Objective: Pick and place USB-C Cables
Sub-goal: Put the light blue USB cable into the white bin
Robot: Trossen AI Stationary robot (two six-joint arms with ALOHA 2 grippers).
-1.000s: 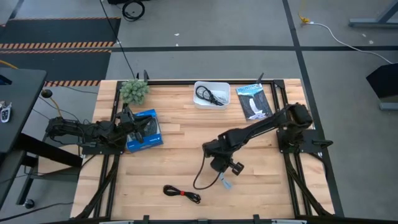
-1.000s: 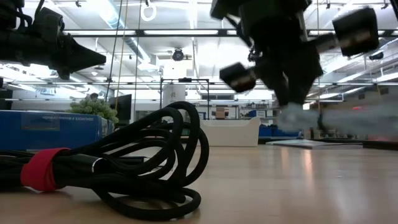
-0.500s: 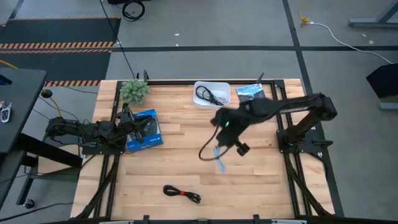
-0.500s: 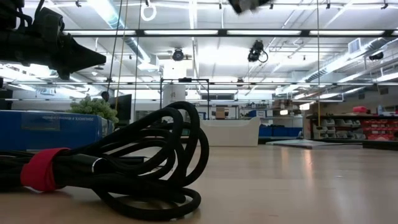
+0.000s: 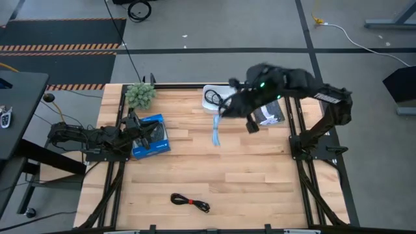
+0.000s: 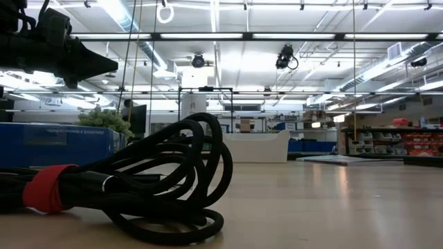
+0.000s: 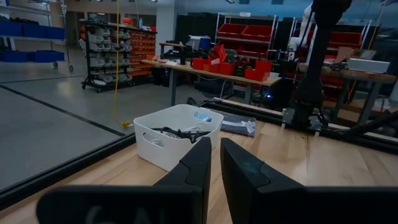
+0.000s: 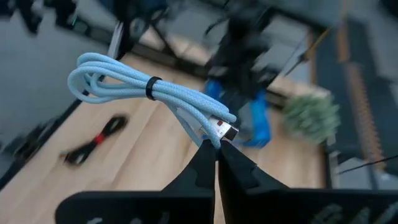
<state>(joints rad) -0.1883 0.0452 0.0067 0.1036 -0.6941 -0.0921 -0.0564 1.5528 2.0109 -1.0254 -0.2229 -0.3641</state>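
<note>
Swinging up from mid-table over the last second, the right pincer (image 5: 224, 110) now hung beside the white bin (image 5: 213, 104), clamped on the blue cable (image 5: 216, 133), which dangled clear of the table (image 5: 195, 175). That put a drop into the bin, where one cable already lay, probably next. The red-tied cable (image 5: 190, 201) stayed at the front edge. The left pincer (image 7: 214, 163) waited, nearly closed, empty

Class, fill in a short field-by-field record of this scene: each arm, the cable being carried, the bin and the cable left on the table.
right gripper: shut on light blue cable, raised beside white bin
left gripper: parked at table's left, jaws nearly closed, empty
white bin: holds a black cable
black cable with red tie: lying near table's front edge
</note>
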